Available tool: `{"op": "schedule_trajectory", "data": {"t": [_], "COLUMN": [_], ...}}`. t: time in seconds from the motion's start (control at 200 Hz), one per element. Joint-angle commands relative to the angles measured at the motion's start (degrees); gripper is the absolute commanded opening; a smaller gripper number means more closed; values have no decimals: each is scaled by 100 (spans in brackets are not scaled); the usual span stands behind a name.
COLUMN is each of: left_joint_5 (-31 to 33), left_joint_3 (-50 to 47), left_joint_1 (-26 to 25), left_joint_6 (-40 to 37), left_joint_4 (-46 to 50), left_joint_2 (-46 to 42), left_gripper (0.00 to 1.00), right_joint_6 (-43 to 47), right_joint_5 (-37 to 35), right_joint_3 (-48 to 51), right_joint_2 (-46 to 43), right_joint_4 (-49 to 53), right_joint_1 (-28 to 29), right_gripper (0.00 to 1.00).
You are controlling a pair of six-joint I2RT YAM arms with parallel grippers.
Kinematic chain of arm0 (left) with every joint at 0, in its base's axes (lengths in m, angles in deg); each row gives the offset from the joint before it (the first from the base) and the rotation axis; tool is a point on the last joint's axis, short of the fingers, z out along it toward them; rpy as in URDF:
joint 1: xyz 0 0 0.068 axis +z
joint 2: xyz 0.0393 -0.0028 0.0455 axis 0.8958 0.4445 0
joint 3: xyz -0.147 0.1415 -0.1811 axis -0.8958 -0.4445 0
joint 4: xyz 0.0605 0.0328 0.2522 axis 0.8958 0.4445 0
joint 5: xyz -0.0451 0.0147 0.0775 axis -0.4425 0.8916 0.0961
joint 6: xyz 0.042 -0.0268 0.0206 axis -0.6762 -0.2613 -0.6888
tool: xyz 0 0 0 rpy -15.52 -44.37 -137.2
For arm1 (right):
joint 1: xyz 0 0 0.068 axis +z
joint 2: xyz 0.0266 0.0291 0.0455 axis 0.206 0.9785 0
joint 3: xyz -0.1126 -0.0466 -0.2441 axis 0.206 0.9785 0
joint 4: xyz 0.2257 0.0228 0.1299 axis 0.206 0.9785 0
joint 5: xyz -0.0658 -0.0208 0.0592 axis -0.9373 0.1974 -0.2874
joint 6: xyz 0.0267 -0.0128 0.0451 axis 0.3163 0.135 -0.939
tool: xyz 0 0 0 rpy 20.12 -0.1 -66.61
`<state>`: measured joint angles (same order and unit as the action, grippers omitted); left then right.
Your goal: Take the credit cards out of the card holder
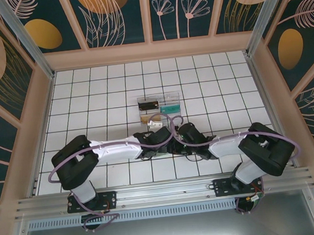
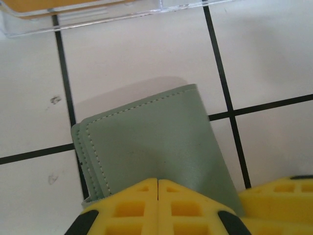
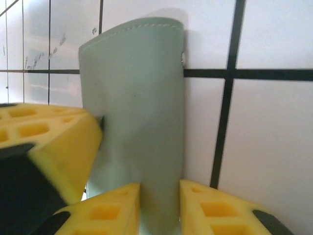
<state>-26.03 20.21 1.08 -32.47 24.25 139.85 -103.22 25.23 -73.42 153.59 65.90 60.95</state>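
**Both arms clasp the folded card holder (image 2: 151, 142)**

The left gripper (image 2: 157, 188) is closed, its yellow fingertips pinching the near edge of the grey-green card holder. The right gripper (image 3: 160, 196) clamps another edge between its fingers. The white tiled worktop (image 2: 137, 58) lies beneath, with a clear plastic tray (image 2: 73, 22) just beyond.

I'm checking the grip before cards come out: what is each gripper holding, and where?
Both hold the card holder: the right gripper clamps its near end, the left gripper seems to pinch its cover.
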Motion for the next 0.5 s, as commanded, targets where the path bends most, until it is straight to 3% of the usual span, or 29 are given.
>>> {"op": "schedule_trajectory", "data": {"t": [0.0,0.35,0.495], "left_joint_5": [-90,200,25], "left_joint_3": [-216,-1040,-1256], "left_joint_1": [-43,137,179], "left_joint_6": [171,415,322], "left_joint_4": [-115,-248,-542], "left_joint_2": [-522,-1454,-1725], "left_gripper": [0,0,1], "right_joint_6": [-35,-117,-89], "right_joint_5": [-406,-457,-330], "right_joint_3": [98,151,201], "right_joint_2": [743,810,728], "right_joint_4": [605,650,445], "right_joint_1": [113,87,95], "right_gripper": [24,23,25]}}
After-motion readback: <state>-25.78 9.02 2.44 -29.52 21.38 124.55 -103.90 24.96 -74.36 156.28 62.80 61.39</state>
